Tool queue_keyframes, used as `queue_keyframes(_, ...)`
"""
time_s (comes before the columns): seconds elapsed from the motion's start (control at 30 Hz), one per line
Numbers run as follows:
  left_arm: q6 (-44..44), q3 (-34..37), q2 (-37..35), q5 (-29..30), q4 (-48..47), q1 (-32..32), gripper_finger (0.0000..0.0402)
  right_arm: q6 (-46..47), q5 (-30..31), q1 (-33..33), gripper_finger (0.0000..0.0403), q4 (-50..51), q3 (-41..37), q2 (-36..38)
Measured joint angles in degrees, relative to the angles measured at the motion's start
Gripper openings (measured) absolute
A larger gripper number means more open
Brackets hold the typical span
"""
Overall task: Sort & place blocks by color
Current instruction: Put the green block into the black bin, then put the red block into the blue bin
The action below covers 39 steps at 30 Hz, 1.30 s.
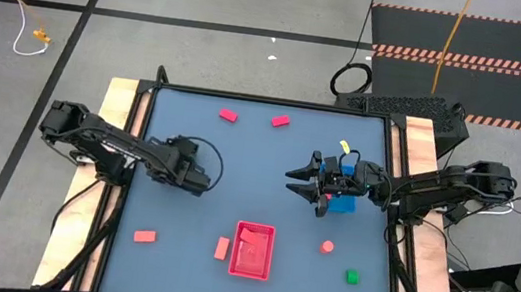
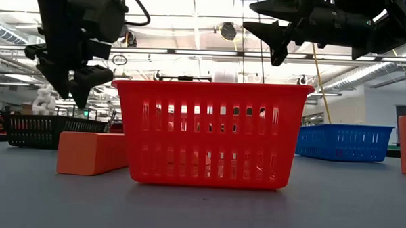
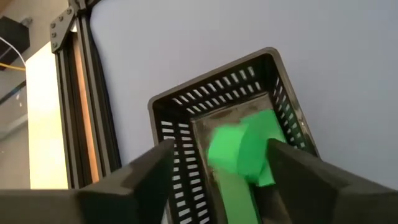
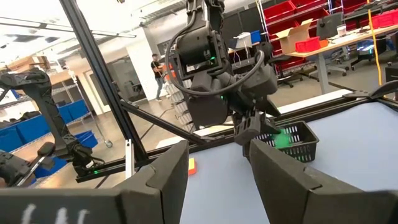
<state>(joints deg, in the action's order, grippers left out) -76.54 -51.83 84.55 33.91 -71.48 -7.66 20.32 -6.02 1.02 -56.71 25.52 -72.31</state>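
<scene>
Left wrist view: green blocks [image 3: 245,149] in black tray [image 3: 217,96]; left tool [image 3: 217,171] released.

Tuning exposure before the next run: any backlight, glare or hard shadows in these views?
Low view: ceiling lights backlight both arms, so the left gripper and right gripper are near-silhouettes; the red tray is well lit. Left wrist view: the pale table edge glares. High view: even light, only soft shadows.

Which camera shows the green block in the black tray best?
The left wrist view: the green block sits in the black tray. The right wrist view shows it small and distant. The high view hides it under the arm; the low view shows only the tray.
</scene>
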Motion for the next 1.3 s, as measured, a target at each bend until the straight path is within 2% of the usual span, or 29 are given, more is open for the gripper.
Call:
queue_keyframes(0.17,1.07,-0.01,0.00,-0.76,-0.02,-0.35,0.0320,0.00,-0.02,0.00,0.0165,-0.03,0.00,0.00)
queue_keyframes(0.37,4.24,-0.63,0.00,-0.94,-0.70,-0.35,0.0341,0.00,-0.02,0.02,0.0165,-0.04,0.00,0.00)
queue_keyframes(0.57,7.73,-4.90,0.00,-0.63,-0.76,-0.35,0.0321,0.00,-0.02,0.02,0.0165,-0.02,0.00,0.00)
queue_keyframes(0.8,13.46,-11.94,0.00,5.82,3.61,-1.21,0.0288,0.00,-0.02,0.02,0.0165,-0.02,0.00,0.00)
queue_keyframes(0.97,21.02,-14.90,0.00,9.82,10.90,-3.14,0.0269,0.00,0.00,0.02,0.0165,-0.02,0.00,0.00)
queue_keyframes(1.1,30.62,-15.20,0.00,13.08,18.68,-4.37,0.0254,0.00,0.00,0.02,0.0165,-0.02,0.00,0.00)
queue_keyframes(1.3,45.07,-15.20,0.00,13.75,33.23,-4.51,0.0234,-2.44,0.01,0.02,0.0165,-0.02,0.00,0.00)
